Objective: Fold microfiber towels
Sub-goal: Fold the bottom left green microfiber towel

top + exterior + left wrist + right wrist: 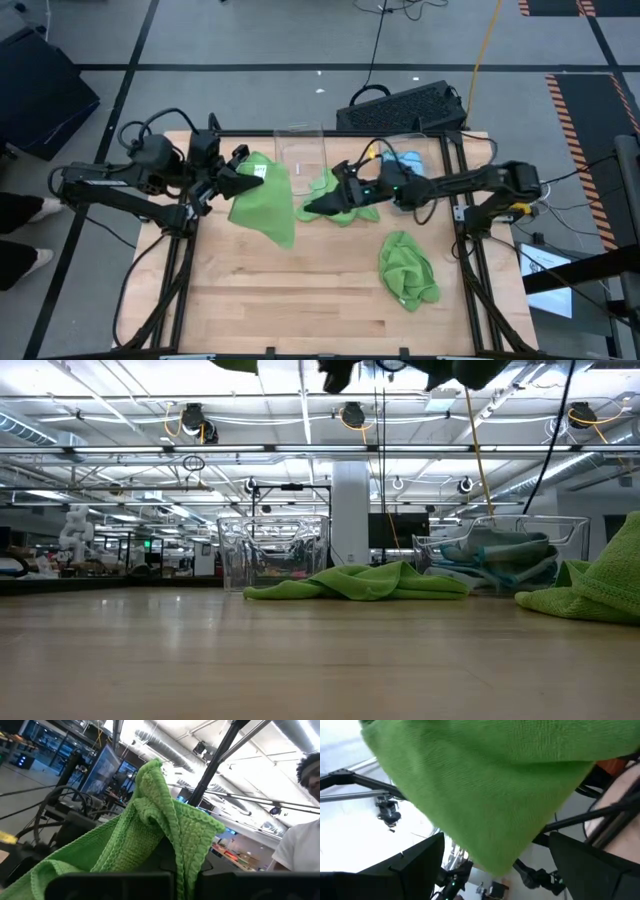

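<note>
- Over the left side of the worktop (260, 300), the left tool (243, 178) is clamped shut on a corner of a green towel (268, 205) and holds it up in the air. In the left wrist view the cloth bunches over the closed fingers.
- That held towel hangs from its pinched corner and widens as it runs down and toward the middle of the worktop. Its long axis goes slantwise from the left tool to its low tip, which points at the near edge. It looks opened out rather than folded, so I judge this one is only at the start.
- A clear bin (301, 150) stands at the far edge, just behind the held towel.
- Near the middle, the right tool (318, 207) has its fingers spread wide and grips nothing, right beside the hanging towel's free edge. In its wrist view the green cloth fills the space ahead of the open fingers.
- Under the right arm a second green towel (355, 582) lies flat and rumpled, long axis roughly left to right, not folded.
- Further right, another bin (500, 555) holds blue towels (408, 160), still unsorted.
- At the right front, a third green towel (408, 268) sits in a crumpled heap with no clear direction.
- I see no neat folded towel anywhere, so nearly all of the job looks still to do.
</note>
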